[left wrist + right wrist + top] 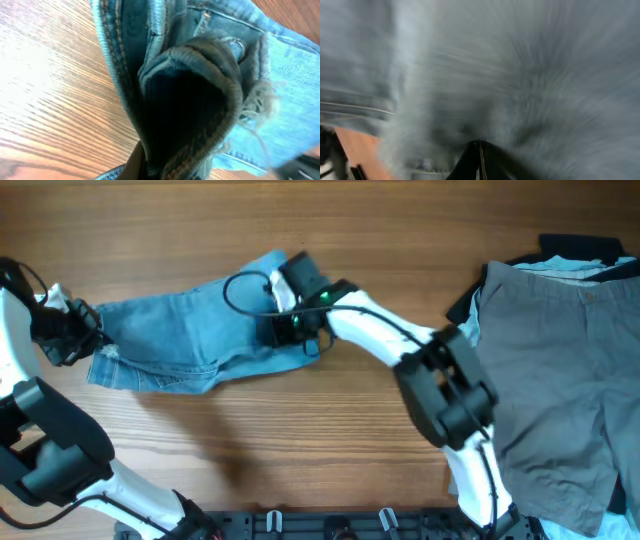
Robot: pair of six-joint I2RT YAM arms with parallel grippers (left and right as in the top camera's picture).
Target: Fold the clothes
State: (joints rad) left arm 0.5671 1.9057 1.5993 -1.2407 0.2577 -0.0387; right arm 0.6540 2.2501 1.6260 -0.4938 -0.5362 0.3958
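Left-centre on the surface [300, 450]: jeans [185, 340], light blue denim, in a multi-layer bundle that runs left to right, its left end held up off the surface. Handling call: medium weight and limp, no stiffness of its own, so it will sag and drag if lifted from one point. The weave is coarse, so grip should be good and slip risk low. Not fragile. Thick stitched seams [107, 45] and doubled edges are the best hold points. The frayed hem [255, 100] is loose thread, so avoid pinching only that. Taking both ends together and keeping the cloth taut should let a fold land square. Left pincer [72, 330] is at the bundle's left end. Its wrist view shows a dark rolled denim edge rising straight out of the grasp point, so I judge it clamped on the jeans, though the tips themselves are mostly hidden. Right pincer [290, 320] sits on the right end, over the upper corner. Its wrist view is heavily blurred and filled with denim. The fingertips [490, 160] look pressed together, but I can't tell whether cloth is caught between them. Well apart to the right: grey shorts [560, 380], with dark and white garments [575, 252] tucked behind them. Neither touches the jeans.
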